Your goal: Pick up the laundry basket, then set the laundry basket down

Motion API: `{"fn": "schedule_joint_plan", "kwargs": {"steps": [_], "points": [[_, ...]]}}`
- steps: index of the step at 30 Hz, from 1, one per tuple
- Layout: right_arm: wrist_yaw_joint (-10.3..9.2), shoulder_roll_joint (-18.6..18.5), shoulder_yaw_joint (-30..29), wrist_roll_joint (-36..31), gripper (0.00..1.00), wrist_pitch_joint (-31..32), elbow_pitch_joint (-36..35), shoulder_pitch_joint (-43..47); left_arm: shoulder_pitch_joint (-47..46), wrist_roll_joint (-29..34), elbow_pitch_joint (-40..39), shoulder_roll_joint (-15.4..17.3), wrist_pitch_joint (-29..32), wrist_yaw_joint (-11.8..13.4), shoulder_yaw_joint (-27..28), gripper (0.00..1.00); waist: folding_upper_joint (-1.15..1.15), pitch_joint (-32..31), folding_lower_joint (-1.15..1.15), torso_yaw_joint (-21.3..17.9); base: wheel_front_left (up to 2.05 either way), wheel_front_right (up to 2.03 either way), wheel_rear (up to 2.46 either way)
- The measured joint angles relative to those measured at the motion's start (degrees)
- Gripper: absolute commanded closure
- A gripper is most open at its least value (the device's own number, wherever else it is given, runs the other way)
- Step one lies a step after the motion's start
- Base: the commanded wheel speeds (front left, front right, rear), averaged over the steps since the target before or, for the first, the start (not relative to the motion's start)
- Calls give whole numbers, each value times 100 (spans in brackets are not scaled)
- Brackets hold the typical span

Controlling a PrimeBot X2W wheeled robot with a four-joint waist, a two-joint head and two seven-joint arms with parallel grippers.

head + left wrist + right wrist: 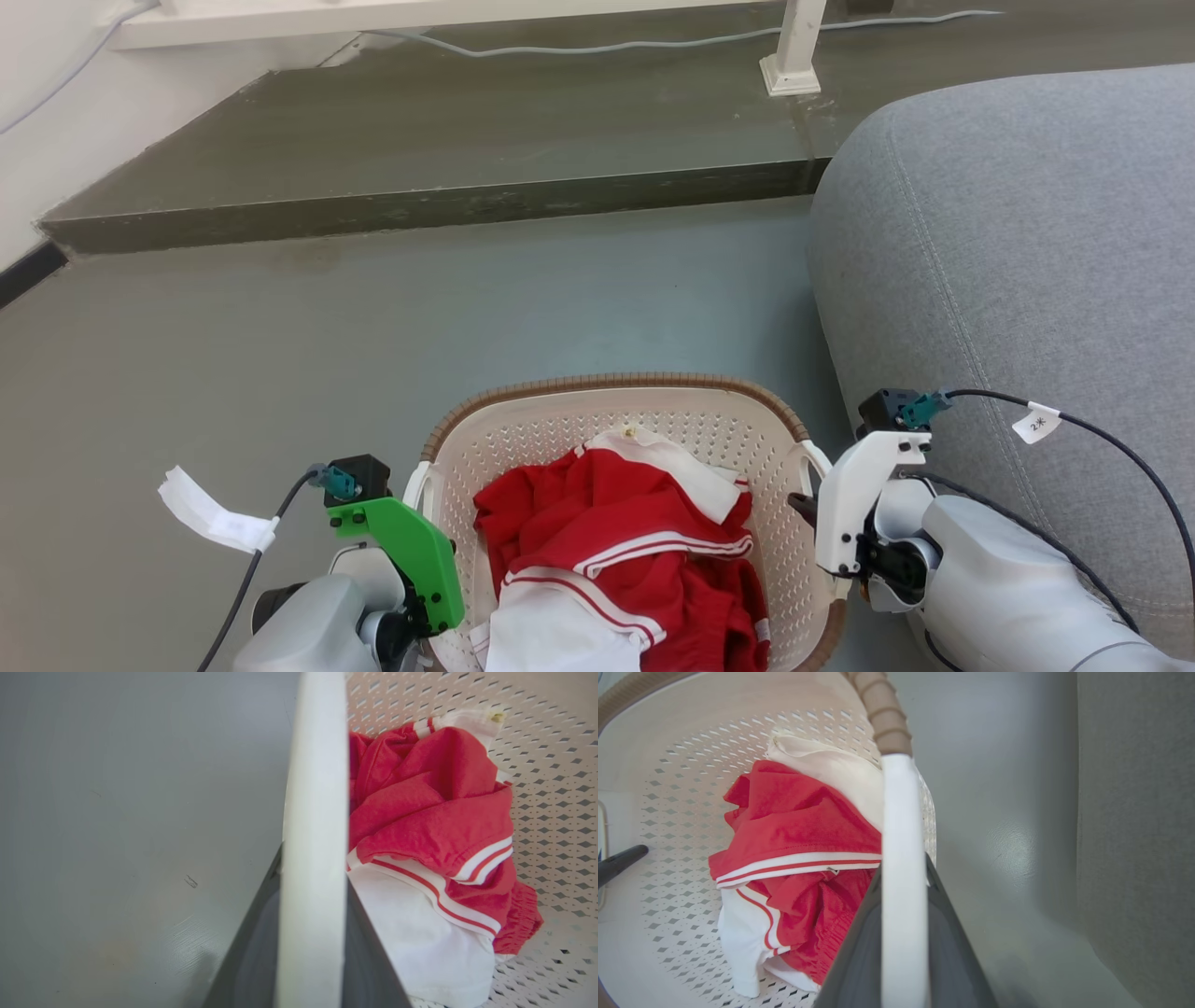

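We are holding the basket (523, 439) by both handles (317, 765).
Left gripper (314, 868) and right gripper (903, 868) are clamping them; lifting unevenly, we are probably risking a tilt and a slipping grip.

small white tag (1036, 425) on the black cable (1106, 437), handwritten "2" with a star-like mark after it, paper tag (217, 519) on the other cable (250, 565), nothing legible

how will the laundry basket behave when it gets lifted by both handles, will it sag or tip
Probably light: the laundry basket is thin perforated plastic holding only a few red and white clothes. It may flex a little at the walls, yet the woven-look rim should stiffen it. With the left tool and right tool on opposite handles, tipping seems unlikely.
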Motion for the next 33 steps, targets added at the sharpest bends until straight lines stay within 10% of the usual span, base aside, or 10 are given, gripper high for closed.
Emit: {"fn": "schedule_joint_plan", "kwargs": {"steps": [33], "points": [[-1,-109,166,180,100,-108,-56,-268,-254,-252,-49,0,-215,113,-207,100,0,409,0,8,0,0,0]]}}
